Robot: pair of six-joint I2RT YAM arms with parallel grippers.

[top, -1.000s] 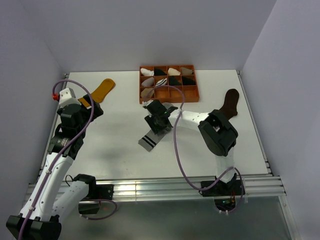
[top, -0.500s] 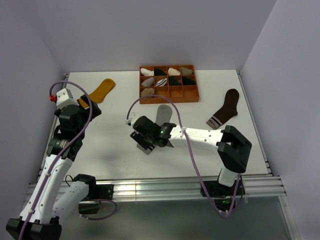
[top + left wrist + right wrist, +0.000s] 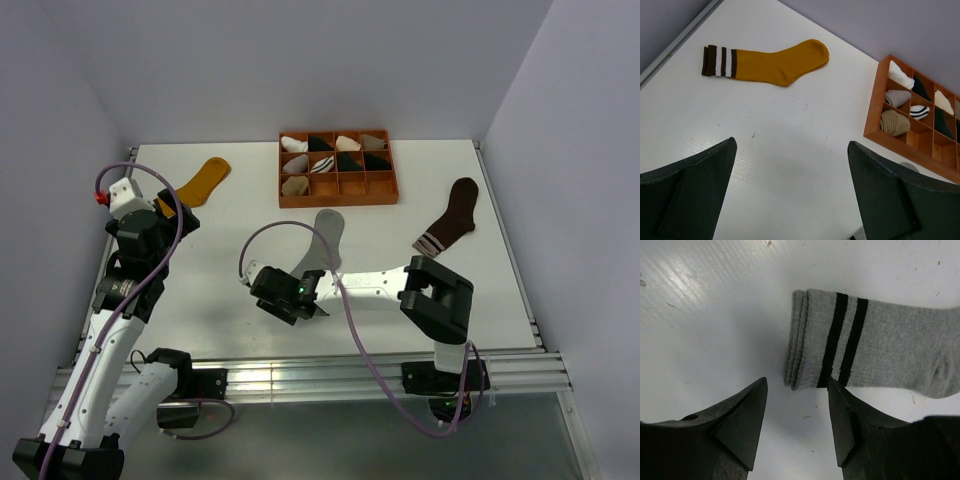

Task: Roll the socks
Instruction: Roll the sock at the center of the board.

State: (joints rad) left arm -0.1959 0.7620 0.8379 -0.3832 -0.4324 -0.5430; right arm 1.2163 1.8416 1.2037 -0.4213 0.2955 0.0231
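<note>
Grey sock [image 3: 900,347]: my right gripper [image 3: 797,387] spread, empty, just beside its striped cuff [image 3: 840,335]; pinch whole cuff squarely, then roll.

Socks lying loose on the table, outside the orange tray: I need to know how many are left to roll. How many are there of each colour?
mustard-yellow sock: 1
grey sock: 1
dark brown sock: 1
Total: 3
</note>
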